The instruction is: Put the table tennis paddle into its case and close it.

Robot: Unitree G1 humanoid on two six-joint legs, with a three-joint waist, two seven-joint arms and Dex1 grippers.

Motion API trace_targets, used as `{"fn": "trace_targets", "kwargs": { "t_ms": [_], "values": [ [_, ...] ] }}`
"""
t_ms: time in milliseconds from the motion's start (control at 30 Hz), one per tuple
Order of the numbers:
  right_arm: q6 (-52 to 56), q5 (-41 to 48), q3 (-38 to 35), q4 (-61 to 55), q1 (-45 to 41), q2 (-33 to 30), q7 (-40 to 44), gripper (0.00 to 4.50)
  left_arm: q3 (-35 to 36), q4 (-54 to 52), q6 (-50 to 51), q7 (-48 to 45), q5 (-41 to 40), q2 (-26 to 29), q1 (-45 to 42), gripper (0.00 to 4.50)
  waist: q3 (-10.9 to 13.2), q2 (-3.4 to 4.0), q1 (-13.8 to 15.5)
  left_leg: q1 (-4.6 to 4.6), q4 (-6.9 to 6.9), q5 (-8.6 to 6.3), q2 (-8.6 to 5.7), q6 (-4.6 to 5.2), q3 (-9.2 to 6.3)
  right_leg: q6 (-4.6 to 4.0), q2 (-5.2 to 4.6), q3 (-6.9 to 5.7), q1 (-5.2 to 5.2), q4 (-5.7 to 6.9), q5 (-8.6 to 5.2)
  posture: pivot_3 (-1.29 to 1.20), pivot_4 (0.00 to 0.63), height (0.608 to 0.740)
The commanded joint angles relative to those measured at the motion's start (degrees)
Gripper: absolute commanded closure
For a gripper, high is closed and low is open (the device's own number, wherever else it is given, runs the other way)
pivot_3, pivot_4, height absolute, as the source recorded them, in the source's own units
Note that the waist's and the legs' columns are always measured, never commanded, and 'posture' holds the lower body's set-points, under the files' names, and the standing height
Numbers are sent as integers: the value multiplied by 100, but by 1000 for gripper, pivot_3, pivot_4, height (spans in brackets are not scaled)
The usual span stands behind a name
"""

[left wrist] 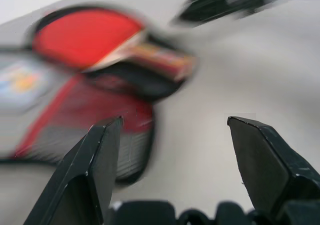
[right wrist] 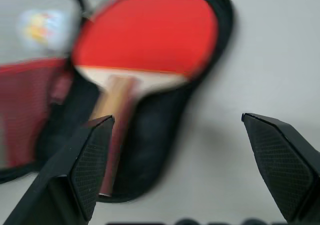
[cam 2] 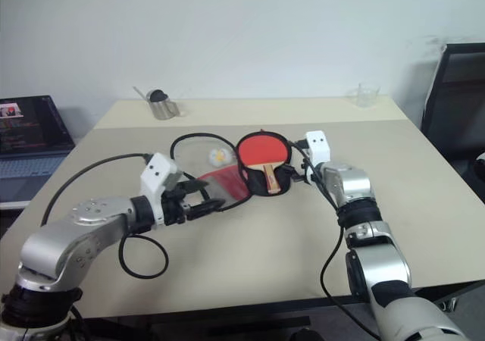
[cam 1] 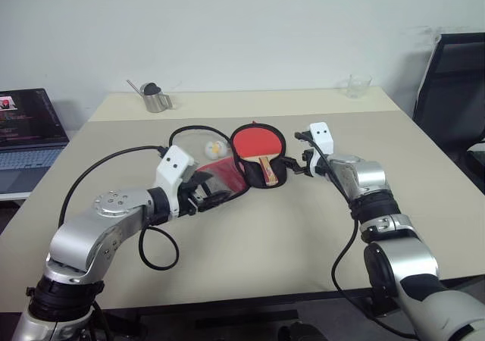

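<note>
The paddle (cam 1: 258, 145) lay inside the open case (cam 1: 267, 176); its flap at nine o'clock remained unclosed; the left gripper (cam 1: 203, 195) and right gripper (cam 1: 297, 164) stood wide, empty.

A metal pitcher (cam 1: 156, 98) and clear glass (cam 1: 358, 86) stand at the tabletop's (cam 1: 250, 258) far edge; a laptop (cam 1: 26, 132) sits beside it.

One table tennis paddle (cam 1: 258, 145) and one case (cam 1: 227, 176) are counted on the desk (cam 1: 265, 227), along with one metal pitcher (cam 1: 156, 98), one clear glass (cam 1: 358, 86), and one laptop (cam 1: 26, 132) beside it.
</note>
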Motion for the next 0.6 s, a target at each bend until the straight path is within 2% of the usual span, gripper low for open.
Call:
{"fn": "trace_targets", "kwargs": {
  "t_ms": [33,167,233,367,600],
  "values": [
    [82,224,29,-758,-20,1,216,16,265,257,-236,189,193,-176,-83,840,0,-1,26,0,2,0,-1,0,0,1,0,-1,2,0,0,0,150,740],
    [156,206,46,-941,47,-95,232,16,687,722,-107,528,96,-591,-175,840,0,-1,107,-7,3,-1,-11,-1,2,-16,-9,0,3,-9,12,0,150,740],
    [144,149,45,-916,71,-142,202,16,765,1274,-2,788,201,-797,-437,840,0,-1,142,-9,4,-1,-13,-1,1,-19,-16,-2,2,-12,15,0,150,740],
    [124,102,16,-848,61,-197,89,16,562,2115,-74,903,502,-1012,-827,840,-1,-2,164,-9,6,-1,-14,-1,-4,-19,-16,-7,4,-8,15,0,150,740],
    [121,125,-160,-719,-30,-304,-232,16,33,3351,-1228,391,1000,-1588,-1537,840,-1,-2,160,-12,5,-1,-16,-2,-2,-20,-22,-6,2,-9,16,0,150,740]
  ]
}}
